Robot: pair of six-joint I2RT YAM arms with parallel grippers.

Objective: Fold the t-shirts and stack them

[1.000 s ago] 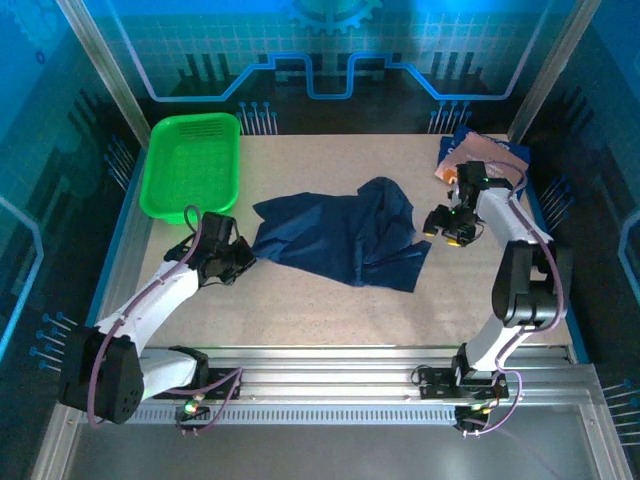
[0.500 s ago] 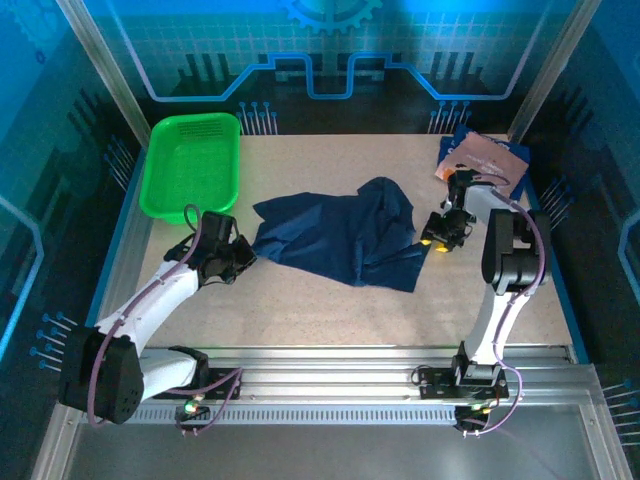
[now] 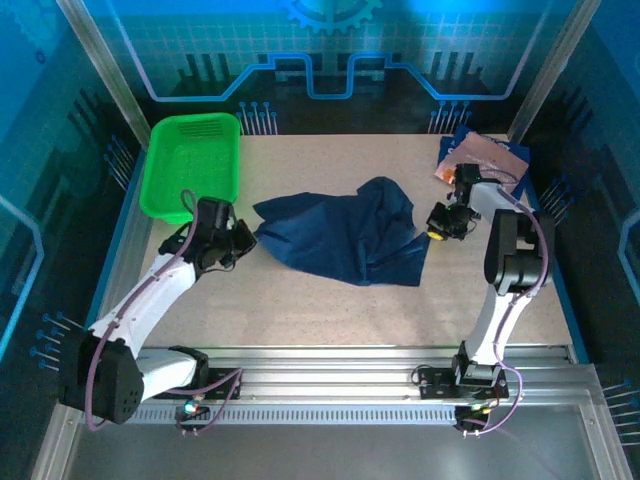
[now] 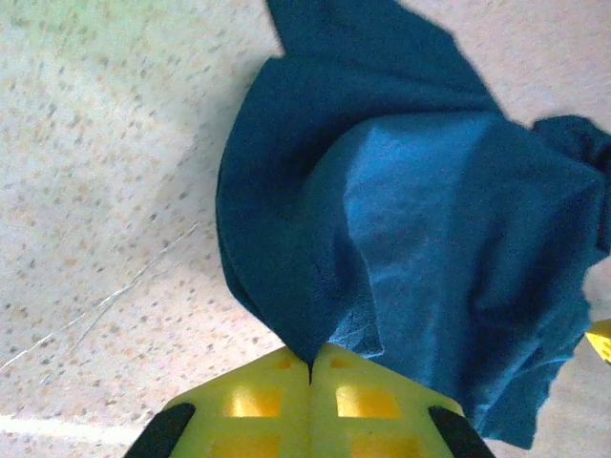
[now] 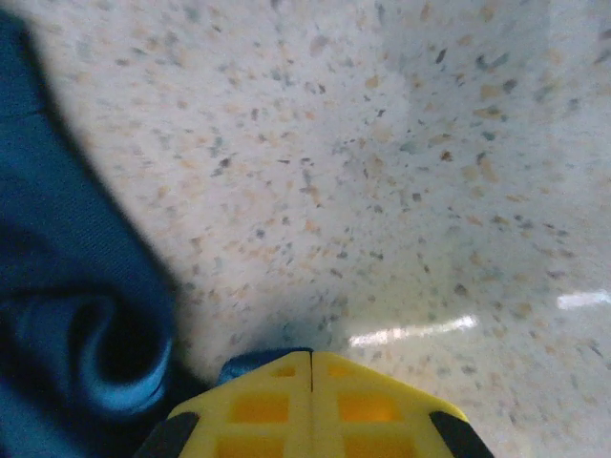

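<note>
Left gripper [image 3: 240,243] is closed fully, and the left corner of the shirt [image 3: 345,235] is clamped between its yellow fingers [image 4: 258,401]. In the left wrist view, the dark blue cloth is seen to spread out and away from the shut jaws. Right gripper [image 3: 436,222] is likewise closed, with fingertip set against fingertip, at the right edge of the same shirt. A small fold of blue cloth is seen touching the tip of one finger [image 5: 248,405], but whether that fold is pinched cannot be told.

The shirt is spread crumpled and unfolded near the centre of the speckled table [image 3: 300,310], between the two grippers.

Beyond the right gripper, at the far right corner of the table, a pinkish-tan shirt [image 3: 487,155] is laid on top of a blue one, apart from the first. At the far left, a green basket [image 3: 190,165] is set just beyond the left gripper.
</note>
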